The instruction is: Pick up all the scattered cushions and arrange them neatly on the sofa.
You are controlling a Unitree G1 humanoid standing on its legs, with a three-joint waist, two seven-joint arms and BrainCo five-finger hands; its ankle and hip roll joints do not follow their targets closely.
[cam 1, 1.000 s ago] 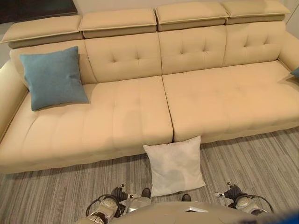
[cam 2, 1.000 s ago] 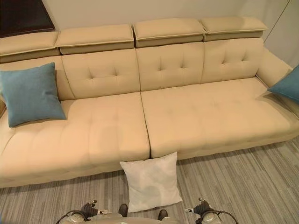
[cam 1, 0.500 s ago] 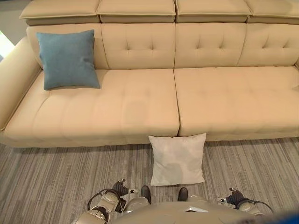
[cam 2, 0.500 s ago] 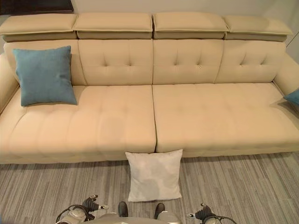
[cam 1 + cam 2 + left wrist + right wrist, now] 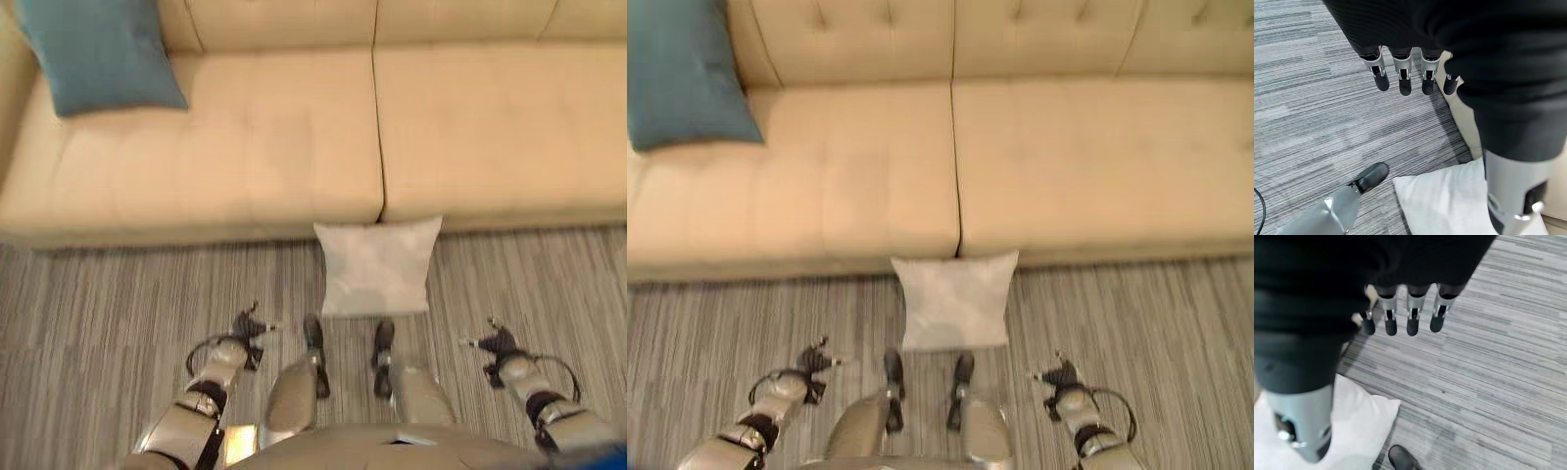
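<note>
Camera change: the whole view is found tilted downward compared with half a second ago; the headrests and most of the backrest are cut off, and more carpet is taken in. This is read as a shift of the head camera, not of the furniture.
White cushion (image 5: 377, 266): found on the striped grey carpet (image 5: 108, 313), its far edge touching the front of the sofa (image 5: 284, 147) at the seam between the two seat sections. Its place against that seam is unchanged.
Blue cushion (image 5: 93, 49): seen already on the sofa's left seat, leaning toward the backrest.
Left hand (image 5: 1405, 73): held above the carpet to the left of the white cushion, fingers straight and relaxed, nothing grasped.
Right hand (image 5: 1405, 313): held above the carpet to the right of the white cushion, fingers straight and relaxed, nothing grasped.
Meaning for the task: the lowered gaze is judged a preparation for picking up the white cushion, which now lies between the two hands. No contact is yet made; the pick-up is not yet begun.
Remaining work: the white cushion is judged the one item in view that is left on the floor.
Brands, labels, writing: none legible on cushions, sofa or carpet.
</note>
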